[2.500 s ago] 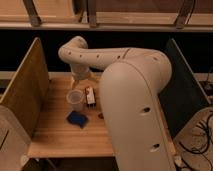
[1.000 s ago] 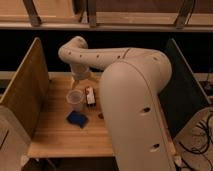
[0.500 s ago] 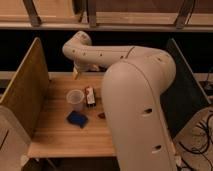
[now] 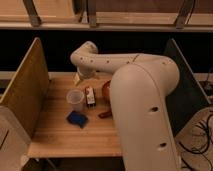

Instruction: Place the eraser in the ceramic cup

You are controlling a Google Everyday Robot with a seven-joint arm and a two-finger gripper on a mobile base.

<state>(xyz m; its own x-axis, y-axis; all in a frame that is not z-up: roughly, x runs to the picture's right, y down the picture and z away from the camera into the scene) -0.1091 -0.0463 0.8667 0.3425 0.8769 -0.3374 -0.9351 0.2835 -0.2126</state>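
Your gripper [image 4: 78,78]: low at the back of the wooden table [image 4: 55,140], fingers spread, holding nothing | small white eraser with dark markings [image 4: 90,96]: lying on the table just right of the pale round ceramic cup [image 4: 75,98], outside it | flat blue square piece [image 4: 77,119]: in front of the cup

1. Wooden table [image 4: 55,140], flanked by a wooden panel [image 4: 25,87] on one side and a dark panel [image 4: 186,85] on the other.
2. Flat blue square piece [image 4: 77,119] lying toward the near edge.
3. Orange-red bowl [image 4: 106,89] mid-table, partly hidden.
4. Reddish-brown elongated item [image 4: 104,114] just in front of the bowl.
5. Cables [image 4: 200,137] on the floor.
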